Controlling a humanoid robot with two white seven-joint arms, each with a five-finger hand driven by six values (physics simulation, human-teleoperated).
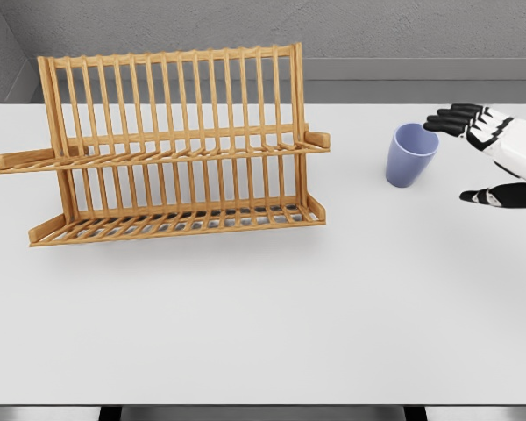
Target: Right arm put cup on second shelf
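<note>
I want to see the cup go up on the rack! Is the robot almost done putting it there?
Not yet, it is only starting. Nothing looks finished: the purple cup stands upright on the white table, right of the wooden rack, and both shelves are empty. Right now the right robot hand is open beside the cup, fingers spread, not gripping it. Still to do: grab the cup, lift it, carry it left and set it on the shelf.

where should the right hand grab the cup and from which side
Probably around the side wall of the cup, coming in from its right. It stands upright with its mouth open upward and no handle shows, so a wrap around the wall suits it. The right hand is already open just to its right, fingers above and thumb below; the rack is on the far side.
</note>
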